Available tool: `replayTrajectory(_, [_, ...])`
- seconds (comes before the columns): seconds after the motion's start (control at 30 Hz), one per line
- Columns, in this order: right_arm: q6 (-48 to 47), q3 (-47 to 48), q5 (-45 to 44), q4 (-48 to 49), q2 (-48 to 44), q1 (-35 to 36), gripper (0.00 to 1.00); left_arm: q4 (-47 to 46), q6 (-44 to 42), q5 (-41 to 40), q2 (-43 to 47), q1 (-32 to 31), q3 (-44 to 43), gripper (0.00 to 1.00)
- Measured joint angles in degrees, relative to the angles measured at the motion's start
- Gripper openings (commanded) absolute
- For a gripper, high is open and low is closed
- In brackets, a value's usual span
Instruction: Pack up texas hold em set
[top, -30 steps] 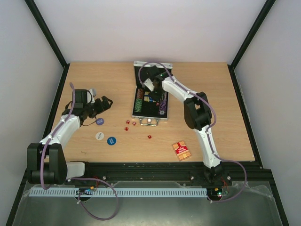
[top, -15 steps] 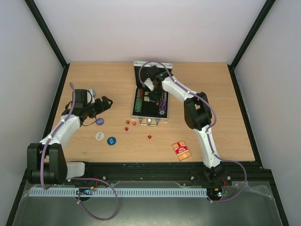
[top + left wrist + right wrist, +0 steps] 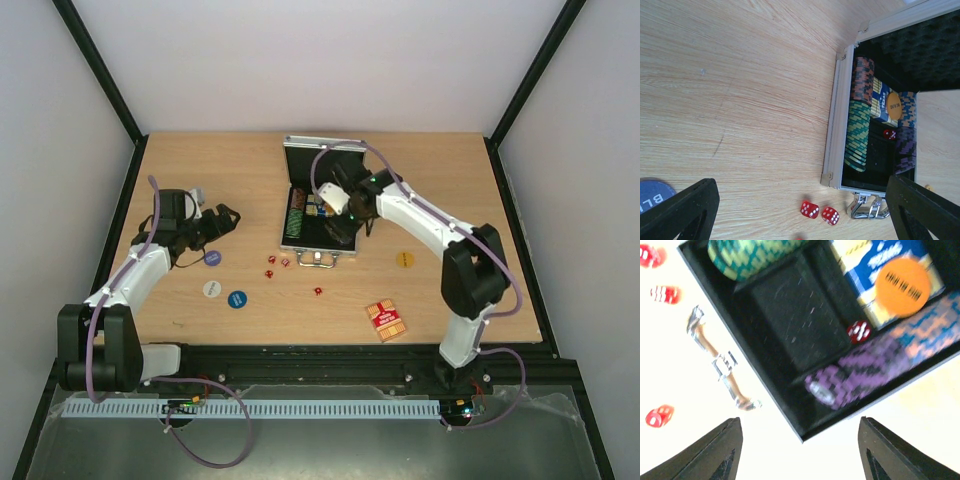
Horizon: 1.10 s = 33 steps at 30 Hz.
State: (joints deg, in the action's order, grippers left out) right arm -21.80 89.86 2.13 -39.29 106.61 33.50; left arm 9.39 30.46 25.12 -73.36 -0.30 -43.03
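The silver case (image 3: pixel 318 249) lies open a little beyond the middle of the desk (image 3: pixel 470 180), its lid (image 3: pixel 300 150) raised toward the far edge and its handle (image 3: pixel 320 260) turned toward the near one. Inside, rows of chips (image 3: pixel 858 134) are packed on edge. An orange disc (image 3: pixel 902 286) is laid on a blue box, with one red die (image 3: pixel 858 331) just beside it. The shell is judged stiff and fairly heavy once filled, and the lid is best pushed at its free rim.

Four loose dice (image 3: pixel 284 262) are scattered just in front of the handle. They are hard, tiny and likely to roll, so they are best pinched across flat faces. The red card deck (image 3: pixel 385 320) lies toward the near edge, right of centre, and may be taken across its narrow sides. Flat discs (image 3: pixel 212 289) to the left and a yellow disc (image 3: pixel 403 259) to the right offer little edge and may slip, though their thickness cannot be made out.

The right gripper (image 3: pixel 798 422) is held spread over the case's near right corner, with nothing between its fingers. The left gripper (image 3: pixel 228 215) is spread wide and empty, well left of the case.
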Motion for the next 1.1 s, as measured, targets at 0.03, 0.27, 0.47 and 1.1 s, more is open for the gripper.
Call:
replayTrajectory(0.03, [0.02, -2.32, 0.22, 0.04, -1.7, 0.0, 0.65, -0.02, 0.0, 0.02, 0.0, 0.0, 0.0, 0.94])
replayTrajectory(0.27, [0.81, -14.73, 1.51, -0.55, -8.66, -4.63, 0.61, -0.02, 0.0, 0.17, 0.0, 0.0, 0.0, 0.94])
replayTrajectory(0.47, [-0.15, -21.29, -1.46, -0.55, -12.15, -17.07, 0.64, -0.04, 0.0, 0.17, 0.0, 0.0, 0.0, 0.94])
replayTrajectory(1.1, [-1.33, -22.03, -4.13, -1.7, -1.79, -22.03, 0.7, -0.04, 0.0, 0.2, 0.0, 0.0, 0.02, 0.94])
